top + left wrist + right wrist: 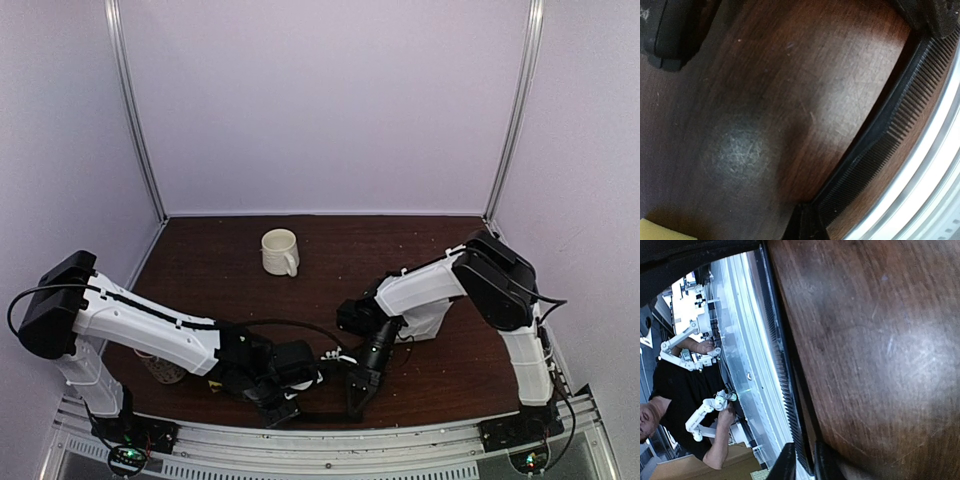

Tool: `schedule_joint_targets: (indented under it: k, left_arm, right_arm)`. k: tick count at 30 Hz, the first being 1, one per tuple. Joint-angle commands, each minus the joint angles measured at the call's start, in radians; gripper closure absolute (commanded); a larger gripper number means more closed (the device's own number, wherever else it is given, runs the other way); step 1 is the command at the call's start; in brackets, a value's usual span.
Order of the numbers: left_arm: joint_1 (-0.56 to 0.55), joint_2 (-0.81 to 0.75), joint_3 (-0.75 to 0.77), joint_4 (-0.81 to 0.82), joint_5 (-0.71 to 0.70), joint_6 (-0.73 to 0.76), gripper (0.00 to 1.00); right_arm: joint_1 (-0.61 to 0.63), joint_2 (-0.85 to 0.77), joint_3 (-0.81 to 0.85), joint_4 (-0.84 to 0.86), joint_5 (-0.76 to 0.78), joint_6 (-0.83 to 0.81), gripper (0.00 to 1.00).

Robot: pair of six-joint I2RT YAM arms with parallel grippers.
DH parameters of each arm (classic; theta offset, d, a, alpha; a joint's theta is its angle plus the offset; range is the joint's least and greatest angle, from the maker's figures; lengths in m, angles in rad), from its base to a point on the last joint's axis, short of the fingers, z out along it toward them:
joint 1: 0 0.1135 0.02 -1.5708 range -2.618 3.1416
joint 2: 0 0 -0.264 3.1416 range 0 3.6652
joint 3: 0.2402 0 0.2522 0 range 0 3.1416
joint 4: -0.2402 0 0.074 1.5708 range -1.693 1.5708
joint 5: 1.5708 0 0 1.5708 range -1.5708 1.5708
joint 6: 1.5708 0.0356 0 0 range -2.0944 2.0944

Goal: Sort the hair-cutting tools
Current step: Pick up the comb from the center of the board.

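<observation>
Along the near table edge: a slim black comb [322, 416] lies flat beside the metal rail [400, 432], a gripper low at either end.

From above, bare dark wood of the table [430, 250] spreads wide around a cream mug [280, 251] toward the back. The left gripper [283, 408] and right gripper [356, 398] crowd the front edge, near each other, with the comb running between them. The left jaws are clenched, with nothing seen between them. In the left wrist view, the comb's fine straight teeth face the ribbed silver rail and its smooth spine faces glossy, scuffed wood. A yellow sponge [655, 231] corner shows at lower left. In the right wrist view, two black fingers [788, 462] stand either side of the comb's end, close against it. Whether they pinch it I cannot tell.
</observation>
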Motion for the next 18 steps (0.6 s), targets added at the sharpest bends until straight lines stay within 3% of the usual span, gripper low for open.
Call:
schedule_joint_targets:
  k: [1,3,9,14,18]
  left_arm:
    - [0.003,0.082,-0.066,-0.016,0.03,-0.016,1.0]
    - [0.003,0.082,-0.068,-0.015,0.028,-0.021,1.0]
    - [0.003,0.068,-0.085,0.0,0.016,-0.052,1.0]
    - [0.003,0.069,-0.083,-0.002,0.012,-0.055,1.0]
    - [0.003,0.071,-0.082,-0.006,0.012,-0.058,1.0]
  right_arm:
    - [-0.001,0.036,0.002,0.029,0.032,-0.011,0.87]
    - [0.002,0.025,-0.006,0.036,0.051,-0.003,0.86]
    - [0.027,-0.007,-0.061,0.034,0.164,0.002,0.72]
    - [0.031,0.02,-0.048,0.014,0.149,-0.012,0.87]
    - [0.031,0.027,-0.035,0.001,0.131,-0.029,0.93]
